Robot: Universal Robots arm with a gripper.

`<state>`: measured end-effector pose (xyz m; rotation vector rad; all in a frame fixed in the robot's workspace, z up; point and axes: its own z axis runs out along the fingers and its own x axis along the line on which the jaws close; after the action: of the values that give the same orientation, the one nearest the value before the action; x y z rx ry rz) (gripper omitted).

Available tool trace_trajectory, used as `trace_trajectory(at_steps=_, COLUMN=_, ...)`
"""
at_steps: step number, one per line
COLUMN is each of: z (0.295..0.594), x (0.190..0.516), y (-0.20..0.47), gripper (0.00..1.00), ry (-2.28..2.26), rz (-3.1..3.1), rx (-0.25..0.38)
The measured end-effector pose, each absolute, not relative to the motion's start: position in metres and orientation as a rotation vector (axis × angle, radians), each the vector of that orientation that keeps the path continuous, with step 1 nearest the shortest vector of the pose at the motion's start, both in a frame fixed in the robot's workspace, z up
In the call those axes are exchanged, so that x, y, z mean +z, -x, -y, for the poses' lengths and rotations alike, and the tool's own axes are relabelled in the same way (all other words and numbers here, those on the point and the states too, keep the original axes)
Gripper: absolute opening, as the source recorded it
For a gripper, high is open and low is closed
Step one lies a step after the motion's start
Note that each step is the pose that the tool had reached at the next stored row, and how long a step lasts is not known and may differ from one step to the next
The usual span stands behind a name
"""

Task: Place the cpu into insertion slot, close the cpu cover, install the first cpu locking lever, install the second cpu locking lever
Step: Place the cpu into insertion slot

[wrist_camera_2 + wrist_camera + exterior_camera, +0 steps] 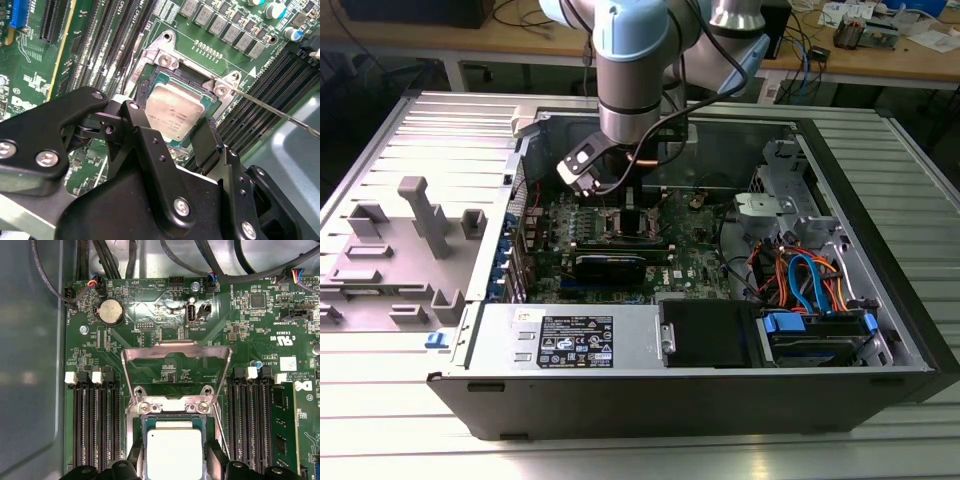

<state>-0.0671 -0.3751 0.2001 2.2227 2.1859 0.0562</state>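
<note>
Second wrist view gave the plainest look at it. The gripper [171,119] was down over the green circuit board [35,85], its black jaws drawn in to the width of the cpu [172,112]. One finger [137,125] sat against one edge of the chip and the other against the opposite edge. I would say they were holding it rather than merely flanking it, since no gap could be made out on either side.

The cpu appeared to lie flat, silver top up, inside the insertion slot [189,75] and square to its rim. It was directly between the jaws, not off to one side. Being square, it offered no long axis, and the jaws' closing line ran straight across it.

In the first wrist view the cpu cover [175,351] stood swung up and open on the side of the slot away from the jaws, not yet lowered, with memory slots [95,425] flanking the socket. A thin locking lever [280,114] stuck out free beside the slot.

In the exterior view the arm [630,70] reached down from the upper middle of the frame into the open computer case [880,300], which lay on the ridged tabletop [380,420].
</note>
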Motion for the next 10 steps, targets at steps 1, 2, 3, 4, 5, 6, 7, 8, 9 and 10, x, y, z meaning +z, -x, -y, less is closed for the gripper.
trace_trajectory(at_steps=1, z=0.3749, x=0.1999, y=0.0672, gripper=0.62, ry=-2.224, rz=-2.188, rx=0.060)
trace_trajectory(at_steps=2, z=0.3748, x=0.1997, y=0.0672, gripper=0.62, ry=-2.226, rz=-2.188, rx=0.063)
trace_trajectory(at_steps=3, z=0.3745, x=0.1995, y=0.0672, gripper=0.62, ry=-2.227, rz=-2.189, rx=0.065)
trace_trajectory(at_steps=4, z=0.3744, x=0.1993, y=0.0673, gripper=0.62, ry=-2.228, rz=-2.190, rx=0.067)
trace_trajectory(at_steps=5, z=0.3743, x=0.1992, y=0.0673, gripper=0.62, ry=-2.229, rz=-2.191, rx=0.069)
trace_trajectory(at_steps=6, z=0.3742, x=0.1991, y=0.0673, gripper=0.62, ry=-2.229, rz=-2.191, rx=0.069)
trace_trajectory(at_steps=7, z=0.3740, x=0.1988, y=0.0673, gripper=0.62, ry=-2.230, rz=-2.192, rx=0.072)
trace_trajectory(at_steps=8, z=0.3737, x=0.1983, y=0.0673, gripper=0.62, ry=-2.231, rz=-2.193, rx=0.074)
trace_trajectory(at_steps=9, z=0.3736, x=0.1982, y=0.0673, gripper=0.62, ry=-2.232, rz=-2.194, rx=0.075)
trace_trajectory(at_steps=10, z=0.3736, x=0.1981, y=0.0673, gripper=0.62, ry=-2.232, rz=-2.194, rx=0.076)
